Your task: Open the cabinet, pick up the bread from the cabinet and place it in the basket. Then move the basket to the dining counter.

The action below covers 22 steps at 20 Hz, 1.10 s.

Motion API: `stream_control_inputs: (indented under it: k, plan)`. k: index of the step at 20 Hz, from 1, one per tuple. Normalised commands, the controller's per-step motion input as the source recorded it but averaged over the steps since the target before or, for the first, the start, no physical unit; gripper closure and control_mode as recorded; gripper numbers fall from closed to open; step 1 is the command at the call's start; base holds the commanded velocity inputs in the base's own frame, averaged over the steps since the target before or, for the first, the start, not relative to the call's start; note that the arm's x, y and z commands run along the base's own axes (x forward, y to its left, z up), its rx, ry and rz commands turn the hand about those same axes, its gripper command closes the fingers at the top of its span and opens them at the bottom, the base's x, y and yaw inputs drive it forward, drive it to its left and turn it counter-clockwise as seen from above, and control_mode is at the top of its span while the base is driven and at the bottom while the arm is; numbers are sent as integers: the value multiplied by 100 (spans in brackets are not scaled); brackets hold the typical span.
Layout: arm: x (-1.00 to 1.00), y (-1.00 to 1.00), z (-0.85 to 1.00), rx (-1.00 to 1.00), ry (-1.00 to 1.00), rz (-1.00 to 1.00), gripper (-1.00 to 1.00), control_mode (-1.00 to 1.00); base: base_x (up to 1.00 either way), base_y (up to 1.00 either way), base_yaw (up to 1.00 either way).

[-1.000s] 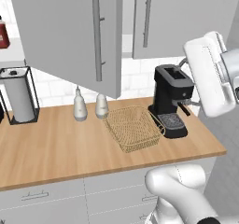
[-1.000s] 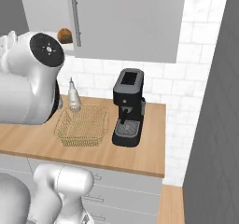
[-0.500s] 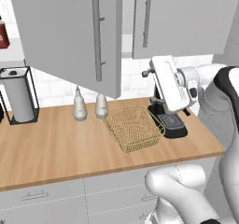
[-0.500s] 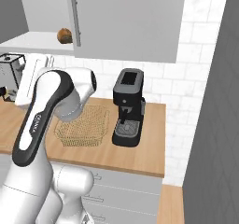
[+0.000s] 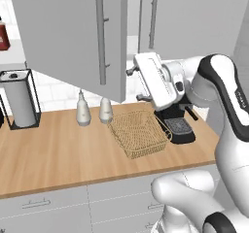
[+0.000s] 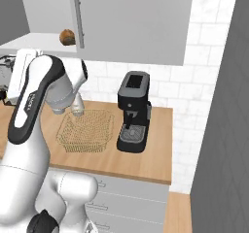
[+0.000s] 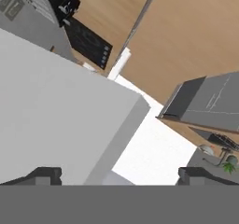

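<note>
Bread (image 6: 67,37): small brown loaf on the pale shelf inside the cabinet (image 6: 131,18), near the shelf's front edge and just behind the edge of the swung-out door (image 5: 73,33). Not yet picked up.

Opening step judged not yet done, with the door standing only partly open over the counter (image 5: 58,154). Step in hand: bringing the open jaws to the inside of the door's edge to push it wider.

Jaws spread wide and empty, raised at about the level of the cabinet's lower edge, between the open door and the coffee machine (image 5: 177,125). Pointed toward the cabinet rather than down at the counter. No contact with anything, as far as can be told.

Basket (image 5: 140,134) empty on the counter, below the arm and just beside the coffee machine. Two small shakers (image 5: 92,111) standing a little to its other side.

Next move, as a judgement:
- Move left behind the door's edge and push the door further open.
- Line the open jaws up on either side of the loaf, level with the shelf.
- Close gently, since a rounded crust could slip or roll.
- Draw back out, lower over the basket, then release.

Carrying the basket to the dining counter left for afterwards.
</note>
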Motion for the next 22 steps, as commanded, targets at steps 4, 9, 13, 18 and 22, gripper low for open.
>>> stream_control_inputs:
  k: [4, 9, 13, 18, 22]
  plan:
    - [38, 58, 4, -11, 0, 6, -100, -100, 0, 0, 0]
    - [32, 61, 0, -5, 1, 6, -100, -100, 0, 0, 0]
    - [11, 70, 0, -4, 7, 4, -100, -100, 0, 0, 0]
    - [-21, 99, -17, -3, 10, 0, -100, -100, 0, 0, 0]
    - [-40, 100, -17, -2, 10, 0, -100, -100, 0, 0, 0]
